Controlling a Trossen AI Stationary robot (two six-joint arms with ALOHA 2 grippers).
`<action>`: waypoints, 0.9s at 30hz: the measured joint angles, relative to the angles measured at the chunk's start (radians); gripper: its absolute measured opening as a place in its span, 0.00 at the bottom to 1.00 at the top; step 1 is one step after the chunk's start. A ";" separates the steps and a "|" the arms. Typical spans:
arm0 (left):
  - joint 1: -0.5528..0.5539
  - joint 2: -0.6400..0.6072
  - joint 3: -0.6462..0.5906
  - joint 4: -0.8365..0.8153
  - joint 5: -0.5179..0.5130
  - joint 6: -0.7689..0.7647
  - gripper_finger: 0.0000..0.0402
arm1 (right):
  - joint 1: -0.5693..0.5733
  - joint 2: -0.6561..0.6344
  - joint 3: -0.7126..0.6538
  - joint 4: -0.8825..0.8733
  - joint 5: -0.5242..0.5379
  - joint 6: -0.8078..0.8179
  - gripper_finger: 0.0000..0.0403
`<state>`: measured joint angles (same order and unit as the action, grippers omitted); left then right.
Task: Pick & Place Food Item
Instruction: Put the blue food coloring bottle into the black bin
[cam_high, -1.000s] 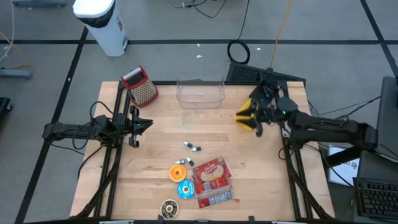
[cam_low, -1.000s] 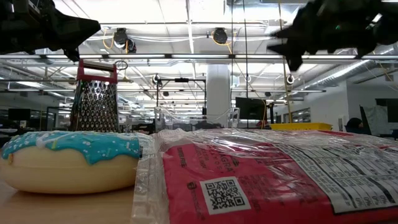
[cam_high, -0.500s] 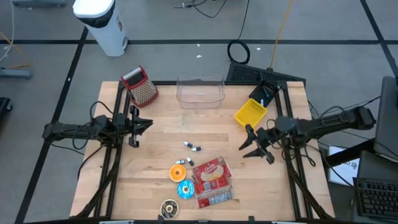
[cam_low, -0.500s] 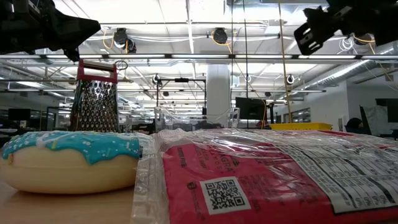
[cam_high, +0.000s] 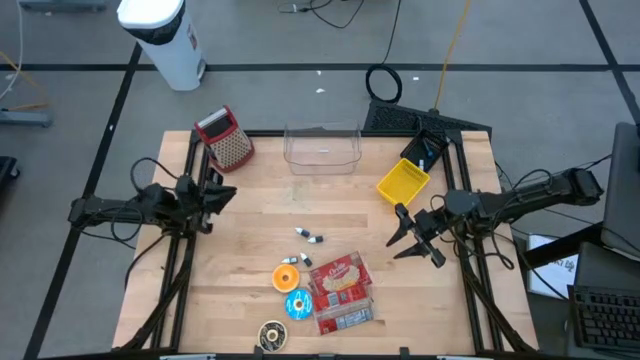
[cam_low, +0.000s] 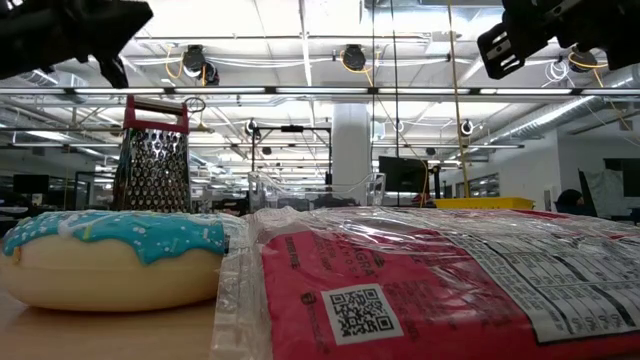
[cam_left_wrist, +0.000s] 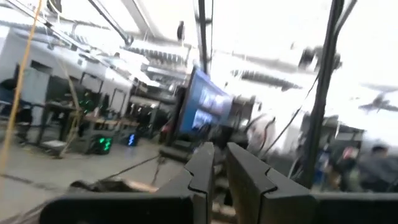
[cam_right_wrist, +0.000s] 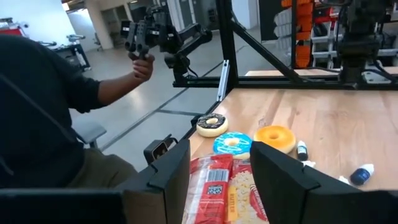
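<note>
Red snack packet (cam_high: 343, 291), long axis near-to-far

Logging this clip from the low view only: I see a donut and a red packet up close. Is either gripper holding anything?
Observer: No. The right gripper hangs open and empty over the table's right side, near the yellow bin.
Operator: And the left?
Observer: The left gripper is shut on nothing, at the left side near the grater.
Operator: Any more donuts?
Observer: Three in all beside the packet: an orange donut, the blue donut and a dark donut at the front edge.
</note>
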<state>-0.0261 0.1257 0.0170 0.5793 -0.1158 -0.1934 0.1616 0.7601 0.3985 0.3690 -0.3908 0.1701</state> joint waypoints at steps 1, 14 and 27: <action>0.000 0.000 0.000 0.020 0.000 -0.011 0.10 | 0.000 0.000 0.000 0.000 0.000 0.002 0.38; 0.001 0.000 0.000 0.186 -0.035 -0.025 0.10 | -0.020 0.000 0.000 0.000 0.043 -0.037 0.38; -0.009 0.125 0.000 0.052 -0.108 -0.277 0.13 | -0.021 0.005 0.000 -0.008 0.077 -0.082 0.38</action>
<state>-0.0351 0.2509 0.0166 0.6310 -0.2239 -0.4708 0.1406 0.7654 0.3985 0.3607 -0.3141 0.0877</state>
